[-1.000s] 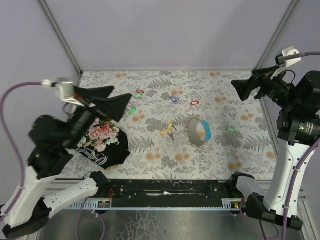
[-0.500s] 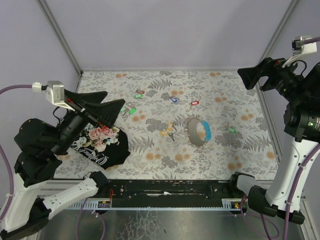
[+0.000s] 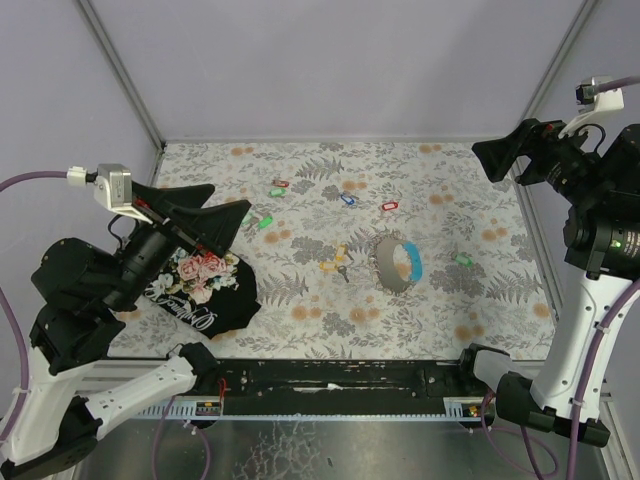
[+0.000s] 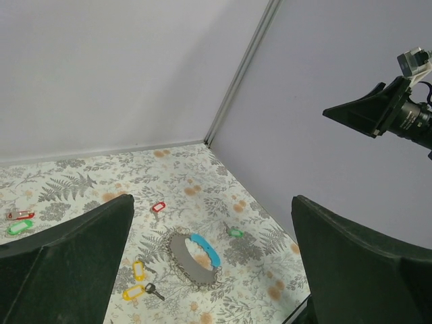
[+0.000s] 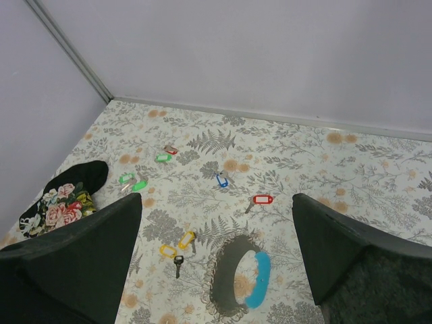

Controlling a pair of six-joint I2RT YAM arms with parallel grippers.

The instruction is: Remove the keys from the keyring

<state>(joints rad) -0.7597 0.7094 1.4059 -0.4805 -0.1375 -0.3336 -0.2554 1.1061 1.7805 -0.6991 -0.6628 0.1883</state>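
Floral worktop (image 3: 430,330): green key (image 3: 464,260) loose, 3 o'clock of keyring (image 3: 398,263). Both spread: left hand (image 4: 211,202), right hand (image 5: 216,197). You're likely done; park arms.

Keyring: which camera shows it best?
Right wrist. The keyring looks largest there, whole and unobstructed, with its blue section clear. Left wrist also shows it whole, but smaller. Top external shows it small, right of the table's centre.

No legible text or labels.
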